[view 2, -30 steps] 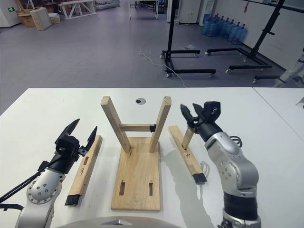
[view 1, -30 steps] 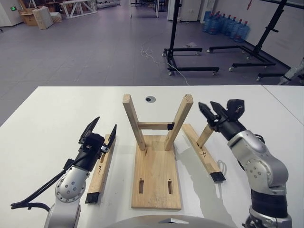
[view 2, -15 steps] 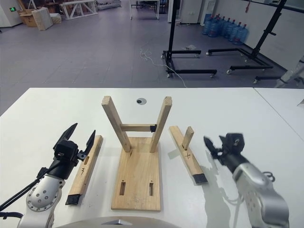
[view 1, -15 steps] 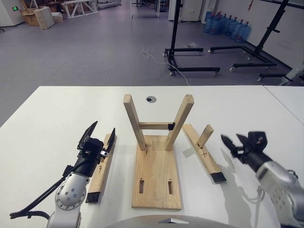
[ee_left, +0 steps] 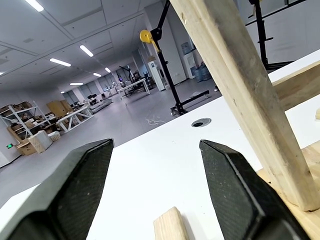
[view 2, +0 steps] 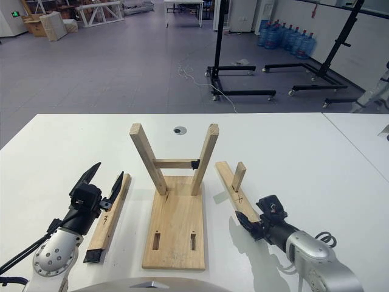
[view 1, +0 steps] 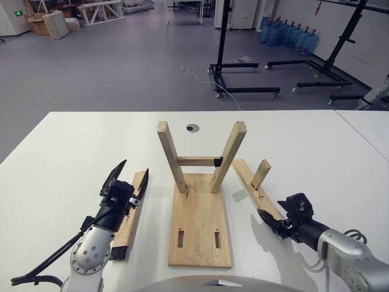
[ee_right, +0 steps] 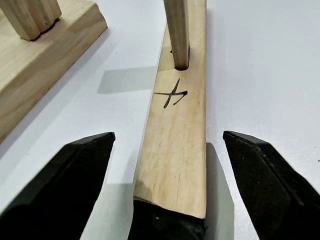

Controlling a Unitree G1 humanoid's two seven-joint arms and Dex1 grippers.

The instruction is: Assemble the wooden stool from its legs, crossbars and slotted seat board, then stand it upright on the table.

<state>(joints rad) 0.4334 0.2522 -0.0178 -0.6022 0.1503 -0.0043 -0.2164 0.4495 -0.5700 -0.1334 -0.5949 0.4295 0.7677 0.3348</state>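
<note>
The slotted seat board [view 1: 199, 234] lies flat mid-table with two legs [view 1: 171, 156] standing in its far slots, joined by a crossbar [view 1: 196, 161]. A loose leg [view 1: 130, 216] lies to its left; my left gripper [view 1: 130, 176] is open over that leg's far end [ee_left: 170, 225]. To the right lies another loose leg [ee_right: 176, 140], marked with a cross, with a short crossbar [view 1: 262, 174] standing in it. My right gripper [view 1: 273, 219] is open and low, its fingers [ee_right: 80, 175] on either side of this leg near its black-capped end.
The white table [view 1: 73, 146] has bare room on both outer sides and toward the far edge, where a small round hole [view 1: 192, 128] sits. Black wheeled stands [view 1: 243, 67] are on the floor beyond the table.
My right gripper has dropped from up beside the short crossbar to the near, black-capped end of the right leg and now straddles it. The left gripper has hardly moved.
</note>
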